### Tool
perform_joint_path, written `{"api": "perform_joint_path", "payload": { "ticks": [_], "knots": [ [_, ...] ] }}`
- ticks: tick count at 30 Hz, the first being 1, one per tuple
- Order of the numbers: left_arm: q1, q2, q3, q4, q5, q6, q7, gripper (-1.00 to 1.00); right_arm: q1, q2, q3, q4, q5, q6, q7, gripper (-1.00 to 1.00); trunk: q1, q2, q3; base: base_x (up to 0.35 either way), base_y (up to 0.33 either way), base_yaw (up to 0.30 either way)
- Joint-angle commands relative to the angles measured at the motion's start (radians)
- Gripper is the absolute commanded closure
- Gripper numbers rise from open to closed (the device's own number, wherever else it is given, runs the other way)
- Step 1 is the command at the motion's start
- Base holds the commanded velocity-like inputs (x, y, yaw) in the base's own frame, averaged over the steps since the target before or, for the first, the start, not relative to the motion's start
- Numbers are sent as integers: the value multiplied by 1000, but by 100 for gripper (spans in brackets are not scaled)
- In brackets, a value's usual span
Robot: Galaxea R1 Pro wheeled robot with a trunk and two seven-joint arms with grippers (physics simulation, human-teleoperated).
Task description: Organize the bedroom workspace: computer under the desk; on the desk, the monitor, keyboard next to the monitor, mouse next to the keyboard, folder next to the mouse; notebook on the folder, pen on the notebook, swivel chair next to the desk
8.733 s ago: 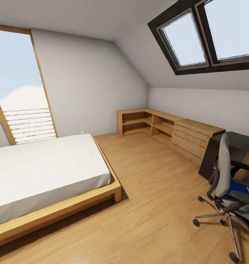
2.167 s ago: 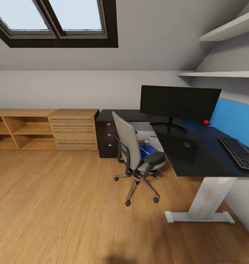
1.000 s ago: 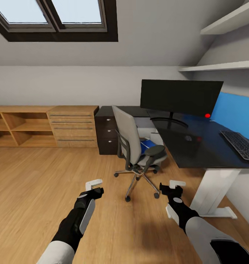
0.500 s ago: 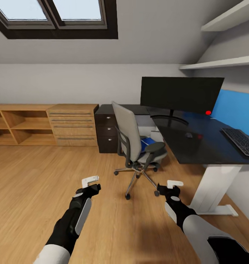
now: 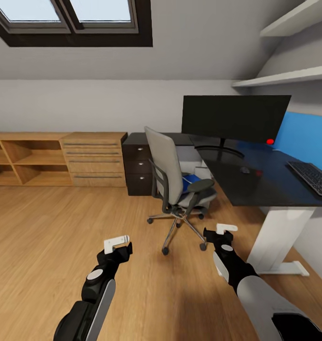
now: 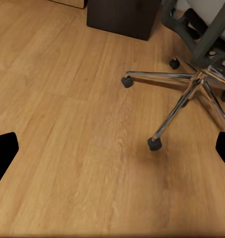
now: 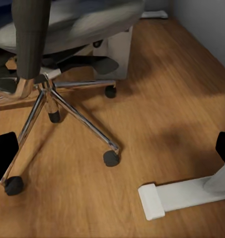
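The swivel chair (image 5: 177, 182) stands on the wooden floor (image 5: 47, 227) just off the front-left corner of the dark desk (image 5: 270, 182), its back turned to the robot and a blue folder (image 5: 191, 179) lying on its seat, with open floor stretching away to the chair's left toward the low wooden shelving (image 5: 56, 158). On the desk the monitor (image 5: 234, 117) stands at the back, the mouse (image 5: 245, 170) sits near the middle and the keyboard (image 5: 317, 176) runs along the right edge — well apart from each other. Both arms reach forward low over bare floor short of the chair's wheeled base, the left gripper (image 5: 117, 243) and right gripper (image 5: 223, 231) each empty with fingers spread wide — the right one near the desk's white foot (image 7: 182, 196).
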Motion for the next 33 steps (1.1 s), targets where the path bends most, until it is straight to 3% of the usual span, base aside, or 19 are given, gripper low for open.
{"api": "perform_joint_path", "payload": {
  "ticks": [1,11,23,28,33],
  "knots": [
    [0,0,-2,-1,10,3,10,-100,1,2,-1,-3,-2,-6,-2,-100,4,-8,-4,0,0,0],
    [1,0,-3,1,10,4,12,-100,4,17,-1,-11,-2,-10,-6,-100,42,-78,-35,0,0,0],
    [1,-1,-3,16,10,5,13,-100,4,17,-3,-21,-1,-10,-6,-100,88,-162,-73,0,0,0],
    [1,-1,-3,15,8,57,14,-100,5,17,-3,-23,-1,-10,-6,-100,107,-197,-89,0,0,0],
    [1,-1,-3,15,8,76,14,-100,6,16,-3,-24,0,-10,-6,-100,107,-197,-89,0,0,0]
  ]
}}
